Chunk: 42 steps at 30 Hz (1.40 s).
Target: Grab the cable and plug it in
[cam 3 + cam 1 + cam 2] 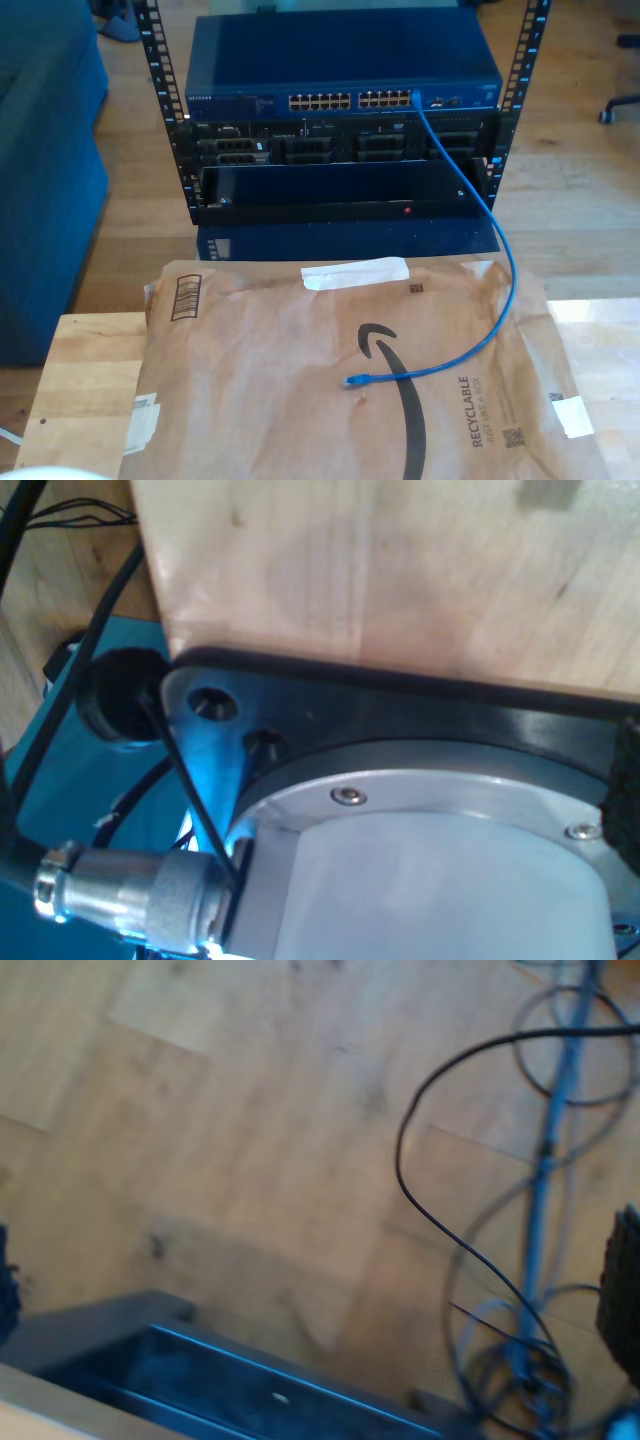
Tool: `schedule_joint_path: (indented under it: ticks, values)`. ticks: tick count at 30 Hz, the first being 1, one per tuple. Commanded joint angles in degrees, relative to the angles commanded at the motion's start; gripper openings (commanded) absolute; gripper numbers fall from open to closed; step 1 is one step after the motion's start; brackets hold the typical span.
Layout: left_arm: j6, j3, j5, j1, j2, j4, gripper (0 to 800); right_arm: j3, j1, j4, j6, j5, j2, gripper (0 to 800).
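One end of the thin bright-blue network cable (497,262) is already sitting in a port of the dark-blue rack-mounted network switch (340,62), at the exterior view's right of the port rows. The cable's other end, with its small clear-tipped plug (352,381), is lying loose on the crumpled brown paper mailer (300,400) that is covering the pale wooden tabletop (85,370). So, as I judge it, the grabbing and the plugging of this free end are both waiting to be done.

Neither hand is anywhere near that plug. My first hand's camera is looking at a grey metal arm base (420,850) bolted on a black plate at the edge of a pale wooden board (400,570), with a silver round connector (130,890) beside it; this suggests the first arm is folded back on itself. My second hand's camera is looking down at a wooden floor (230,1140) with a thin black wire (420,1200) and pale blue cords (545,1160) lying on it, so that arm seems to be hanging off the tabletop's side. Both hands are open.
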<state>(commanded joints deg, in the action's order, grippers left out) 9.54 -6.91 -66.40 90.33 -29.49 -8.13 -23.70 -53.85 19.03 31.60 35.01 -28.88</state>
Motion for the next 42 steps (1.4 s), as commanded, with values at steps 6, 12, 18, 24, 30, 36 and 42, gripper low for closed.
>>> schedule_joint_path:
  ticks: [6,12,18,24,30,36,42]
  values:
    - [0.00,0.00,0.00,0.00,-0.09,0.00,800,-0.18,-5.89,0.44,-7.91,18.11,-2.02,797]
    - [0.00,0.00,0.00,0.00,0.00,0.00,800,2.20,-13.45,0.09,-15.30,29.10,-5.36,797]
    - [0.00,0.00,0.00,0.00,0.00,0.00,800,9.67,-17.67,-0.88,-15.38,28.66,-8.00,797]
    - [0.00,0.00,0.00,0.00,-0.09,0.00,800,12.92,-18.11,-3.96,-16.35,28.48,-8.62,797]
    - [0.00,0.00,0.00,0.00,0.00,0.00,800,19.78,-23.74,-5.63,-16.26,19.25,-8.53,797]
    - [0.00,0.00,0.00,0.00,0.00,0.00,799,21.27,-24.88,-5.80,-16.18,16.70,-7.21,797]
    - [0.00,0.00,0.00,0.00,0.00,0.00,799,21.36,-24.79,-5.63,-16.35,16.35,-6.68,798]
